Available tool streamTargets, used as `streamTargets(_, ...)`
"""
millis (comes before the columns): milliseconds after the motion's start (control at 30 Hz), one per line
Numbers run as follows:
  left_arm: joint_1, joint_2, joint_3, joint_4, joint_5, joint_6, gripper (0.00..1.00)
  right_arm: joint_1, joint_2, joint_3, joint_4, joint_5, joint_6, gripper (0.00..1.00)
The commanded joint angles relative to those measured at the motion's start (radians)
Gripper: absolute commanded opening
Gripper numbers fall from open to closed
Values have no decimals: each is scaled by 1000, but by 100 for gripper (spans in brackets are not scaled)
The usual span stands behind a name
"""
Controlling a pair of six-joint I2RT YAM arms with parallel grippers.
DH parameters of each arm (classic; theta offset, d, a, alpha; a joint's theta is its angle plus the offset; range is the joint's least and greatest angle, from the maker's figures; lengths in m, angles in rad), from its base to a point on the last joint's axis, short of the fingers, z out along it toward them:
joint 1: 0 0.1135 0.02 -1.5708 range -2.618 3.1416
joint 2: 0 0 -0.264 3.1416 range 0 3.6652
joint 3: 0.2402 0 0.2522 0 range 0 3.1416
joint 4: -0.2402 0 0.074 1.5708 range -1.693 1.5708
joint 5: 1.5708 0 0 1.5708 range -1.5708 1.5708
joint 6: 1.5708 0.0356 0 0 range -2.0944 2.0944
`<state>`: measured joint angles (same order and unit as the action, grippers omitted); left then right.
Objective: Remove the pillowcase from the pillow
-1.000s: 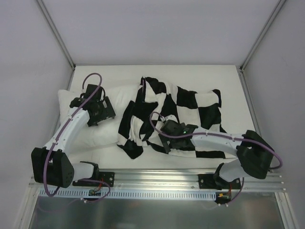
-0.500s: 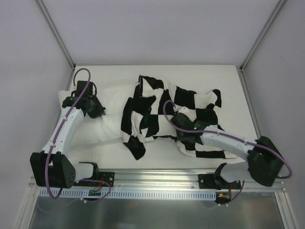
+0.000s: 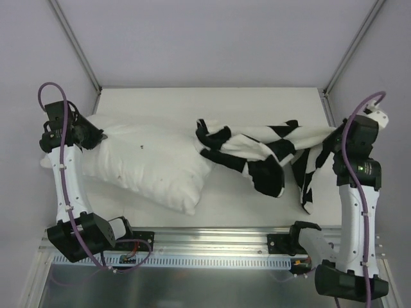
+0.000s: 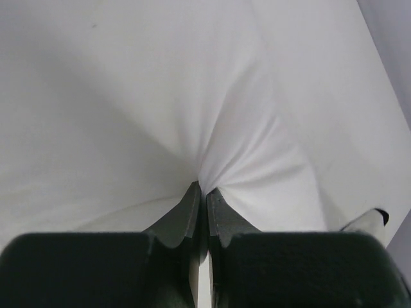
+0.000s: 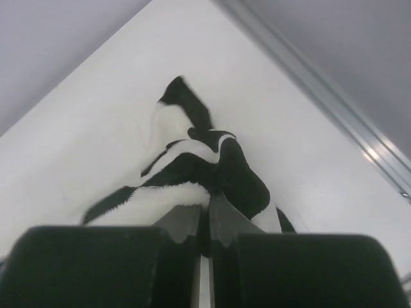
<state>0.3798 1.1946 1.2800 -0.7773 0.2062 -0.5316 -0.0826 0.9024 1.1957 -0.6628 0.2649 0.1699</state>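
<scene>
The plain white pillow [image 3: 148,163] lies on the left half of the table, bare, its left corner lifted. My left gripper [image 3: 97,136] is shut on that corner, and the wrist view shows white pillow fabric [image 4: 192,115] bunched between the closed jaws of the left gripper [image 4: 200,190]. The black and cream checkered pillowcase [image 3: 257,149] hangs stretched and crumpled at the right, apart from the pillow. My right gripper [image 3: 329,138] is raised at the far right, shut on the pillowcase's end. In the right wrist view the pillowcase [image 5: 192,167] trails away from the closed right gripper [image 5: 204,206].
The white table top [image 3: 212,102] is bounded by metal frame posts [image 3: 340,70] at the back corners and grey walls at the back, left and right. An aluminium rail [image 3: 212,240] with both arm bases runs along the near edge.
Both grippers shut, then pulled apart: the left drew the pillow corner up and left, the right dragged the pillowcase right. The pillowcase slid off and the pillow now lies bare.
</scene>
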Motion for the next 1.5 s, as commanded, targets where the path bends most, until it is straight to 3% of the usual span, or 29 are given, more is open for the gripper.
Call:
streamTargets(0, 57, -41, 88, 55, 21, -10, 0, -203, 4, 68, -74, -40, 0, 1)
streamTargets(100, 126, -29, 113, 53, 64, -42, 0, -346, 29, 77, -73, -157, 26, 1)
streamTargets(233, 134, 6, 139, 61, 146, -87, 0, -362, 47, 44, -17, -254, 29, 1)
streamTargets(400, 50, 28, 185, 69, 99, -74, 0, -272, 53, 19, 28, -254, 0, 1)
streamTargets(567, -122, 138, 312, 64, 111, -21, 0, -163, 64, 22, 66, -208, -20, 1)
streamTargets(633, -189, 189, 352, 64, 113, -10, 0, -141, 63, 10, 132, -242, -24, 1)
streamTargets(833, -239, 206, 427, 111, 128, -63, 0, -75, 95, 28, 369, -386, -27, 1)
streamTargets(967, -228, 119, 415, 145, -52, -141, 0, -62, 203, 145, 451, -373, -38, 1)
streamTargets(1033, -222, 91, 398, 163, -76, -188, 0, -62, 248, 171, 476, -334, -33, 1)
streamTargets(1167, -222, 13, 300, 184, -151, -269, 0, -60, 458, 365, 372, -392, -29, 1)
streamTargets(1200, -223, -7, 270, 188, -172, -286, 0, -59, 514, 424, 261, -403, -27, 6)
streamTargets(1233, -222, -47, 204, 188, -195, -310, 0, -54, 649, 582, 177, -409, -36, 40)
streamTargets(1267, -222, -62, 173, 193, -198, -317, 0, -49, 730, 685, -35, -430, -43, 56)
streamTargets(1300, -223, -84, 142, 199, -194, -315, 8, -43, 807, 787, -135, -444, -55, 77)
streamTargets(1333, -223, -82, 104, 205, -164, -288, 49, -33, 913, 915, -203, -443, -67, 81)
streamTargets(1400, -225, -69, 78, 205, -130, -249, 88, 24, 911, 876, -206, -351, -86, 88)
streamTargets(1433, -223, -61, 65, 205, -95, -239, 99, 56, 838, 738, -158, -328, -87, 93)
streamTargets(1467, -225, -56, 64, 205, -78, -225, 99, 66, 792, 667, -47, -314, -80, 96)
